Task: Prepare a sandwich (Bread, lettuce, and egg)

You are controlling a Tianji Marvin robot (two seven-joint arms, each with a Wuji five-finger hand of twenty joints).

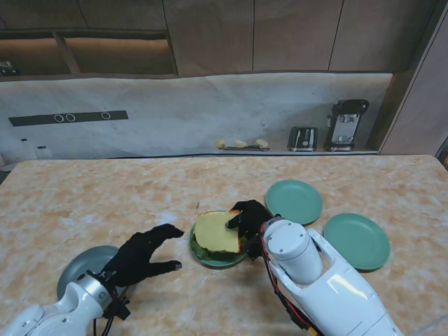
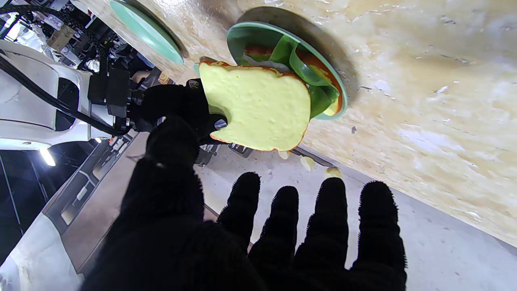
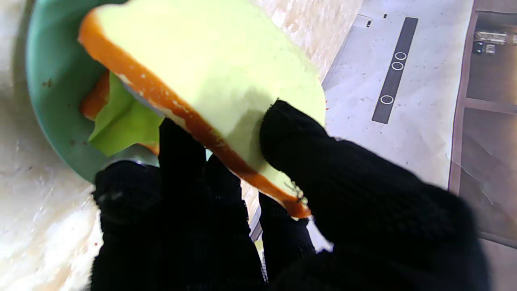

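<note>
Right robot hand (image 1: 246, 217) pinches the bread slice (image 1: 218, 232) by its edge, thumb on top and fingers underneath, holding it tilted just over the green plate (image 1: 198, 250), where lettuce (image 2: 319, 95) lies on another slice. Left robot hand (image 1: 143, 255) hovers above the bench (image 1: 105, 196) beside that plate, fingers spread, holding nothing.
</note>
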